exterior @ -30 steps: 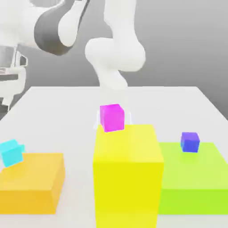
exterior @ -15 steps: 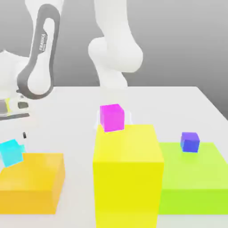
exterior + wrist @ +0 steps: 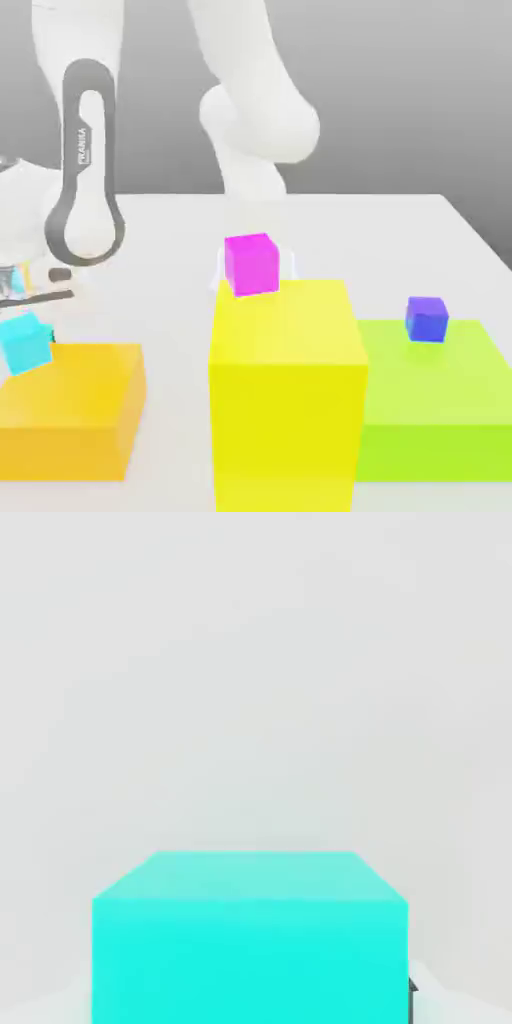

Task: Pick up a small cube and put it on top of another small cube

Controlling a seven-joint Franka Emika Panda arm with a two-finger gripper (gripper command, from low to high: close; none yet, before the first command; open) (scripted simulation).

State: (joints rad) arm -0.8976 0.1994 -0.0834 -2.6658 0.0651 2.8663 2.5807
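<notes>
Exterior view mostly hides the cyan cube (image 3: 250, 952) gripped in hand view.

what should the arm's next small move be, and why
Probably a short lift straight up: the hand looks shut on the turquoise cube, and the exterior view has the nearer cyan cube right in front of it, so rising first should avoid knocking that one.

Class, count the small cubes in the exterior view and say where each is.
4: magenta on the yellow block; blue-violet on the green block; cyan by the orange block; another cyan, mostly hidden behind that one. More may be hidden.
</notes>
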